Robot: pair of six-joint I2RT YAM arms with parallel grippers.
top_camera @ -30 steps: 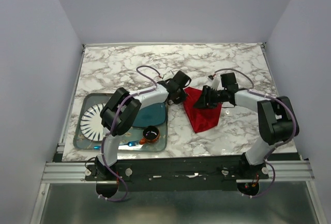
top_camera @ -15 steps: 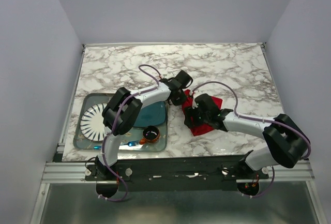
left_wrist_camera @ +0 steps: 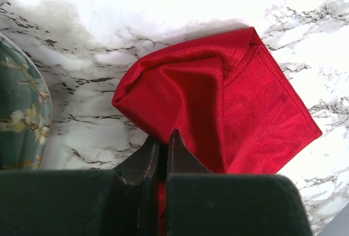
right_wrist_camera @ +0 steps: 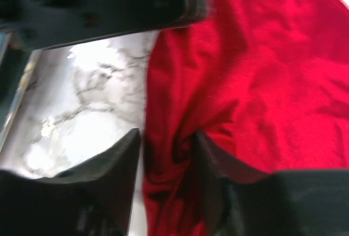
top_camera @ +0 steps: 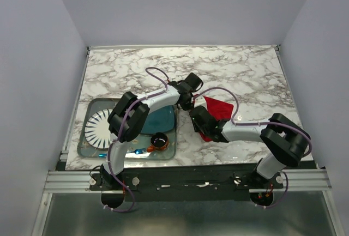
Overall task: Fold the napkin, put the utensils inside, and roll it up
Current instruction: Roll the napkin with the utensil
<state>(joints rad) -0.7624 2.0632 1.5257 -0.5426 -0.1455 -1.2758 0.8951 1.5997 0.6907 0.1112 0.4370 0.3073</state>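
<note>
With left fingers pressed together, pinching bright red soft cloth napkin; with right fingers spread, straddling its bunched edge. Seemingly mid-fold; utensils, rolling yet to do.

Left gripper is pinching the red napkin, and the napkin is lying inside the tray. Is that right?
Not quite. The left gripper does pinch the napkin, but the napkin lies on the marble table beside the tray, not inside it; the top external view shows this.
</note>
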